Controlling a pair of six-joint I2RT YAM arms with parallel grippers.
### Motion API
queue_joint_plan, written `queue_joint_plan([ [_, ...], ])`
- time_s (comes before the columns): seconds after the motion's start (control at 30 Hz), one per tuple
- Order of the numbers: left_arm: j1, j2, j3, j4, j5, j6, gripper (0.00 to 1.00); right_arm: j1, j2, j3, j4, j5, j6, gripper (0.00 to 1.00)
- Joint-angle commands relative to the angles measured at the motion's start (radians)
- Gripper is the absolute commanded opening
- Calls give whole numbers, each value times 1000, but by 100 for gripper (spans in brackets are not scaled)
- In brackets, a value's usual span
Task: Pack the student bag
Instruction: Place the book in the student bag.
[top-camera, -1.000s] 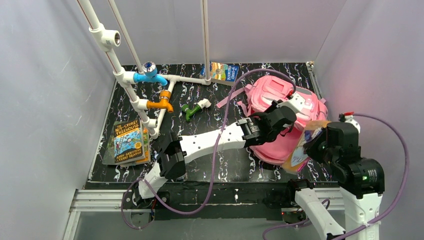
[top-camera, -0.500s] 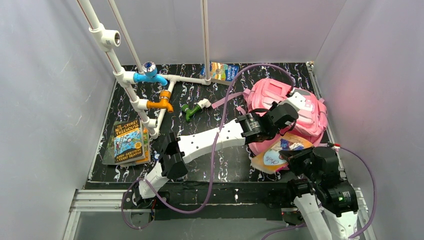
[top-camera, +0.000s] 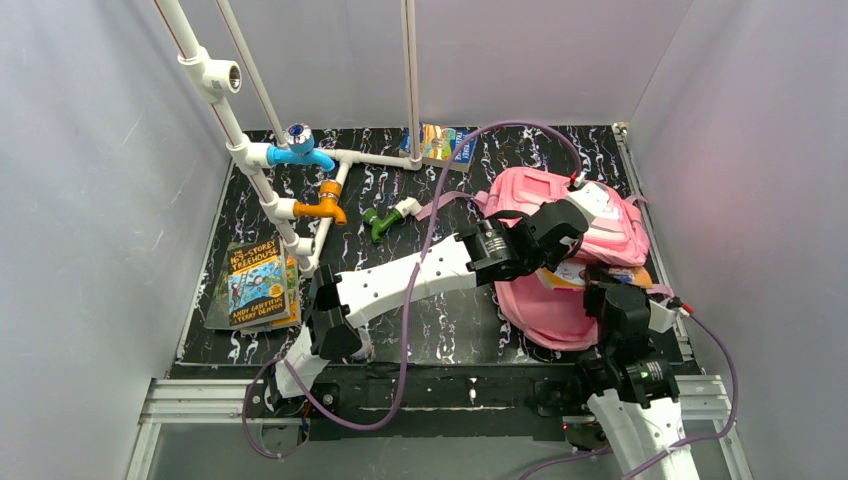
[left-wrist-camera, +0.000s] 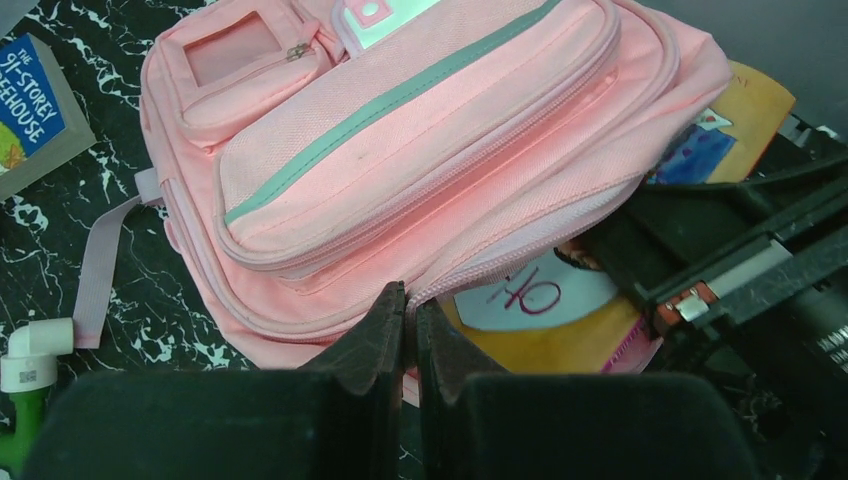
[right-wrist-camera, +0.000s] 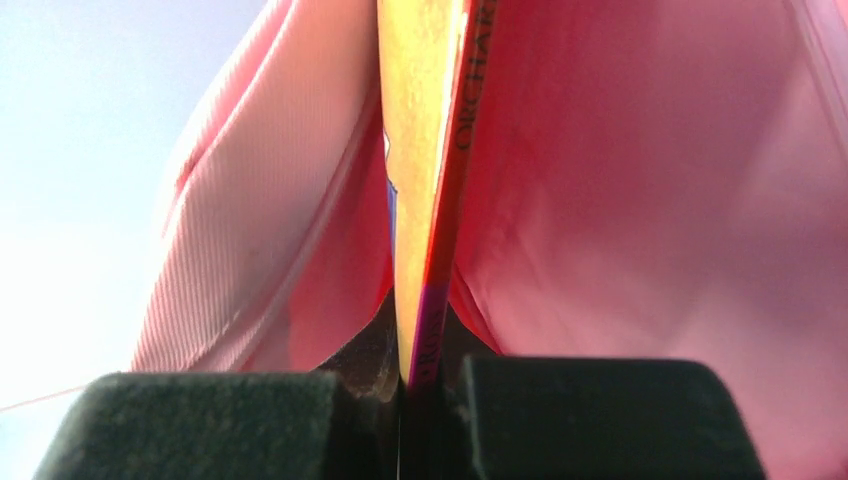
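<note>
Well to the left of the large pink fabric student bag (top-camera: 548, 190), a small stack of colourful paperback books (top-camera: 255, 283) lies on the black white-veined tabletop (top-camera: 450, 325). Between that stack and the bag stands a white plastic pipe frame (top-camera: 262, 175) carrying a blue tap (top-camera: 298, 150) and an orange tap (top-camera: 325, 203), with a green tap (top-camera: 383, 220) lying loose on the tabletop. A blue-covered book (top-camera: 447, 143) lies just beyond the bag's far left corner. The left gripper (left-wrist-camera: 410, 300) is at the bag's near side, jaws clenched on the zip rim of its main opening. The bag lies front pockets up at the right of the tabletop, grey trim showing. At the bag's near right side, the right gripper (right-wrist-camera: 415, 340) grasps a thin orange-covered book (right-wrist-camera: 425, 150) by its edge, the book partly inside the opening, pink fabric on both sides of it.
</note>
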Motion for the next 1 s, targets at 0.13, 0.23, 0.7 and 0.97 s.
queue_joint_plan([
  [0.13,-10,-118,60,-3,107,-73,0,0,103,-156,507,235,-67,1],
  [0.23,-10,-101,106,-19,161,-108,0,0,174,-222,666,275,-128,1],
  [0.7,-9,-89,147,-7,299,-217,0,-9,511,-305,1135,181,-206,1],
  [0.97,-9,-70,172,-6,313,-237,0,-17,838,-270,1347,173,-177,1],
])
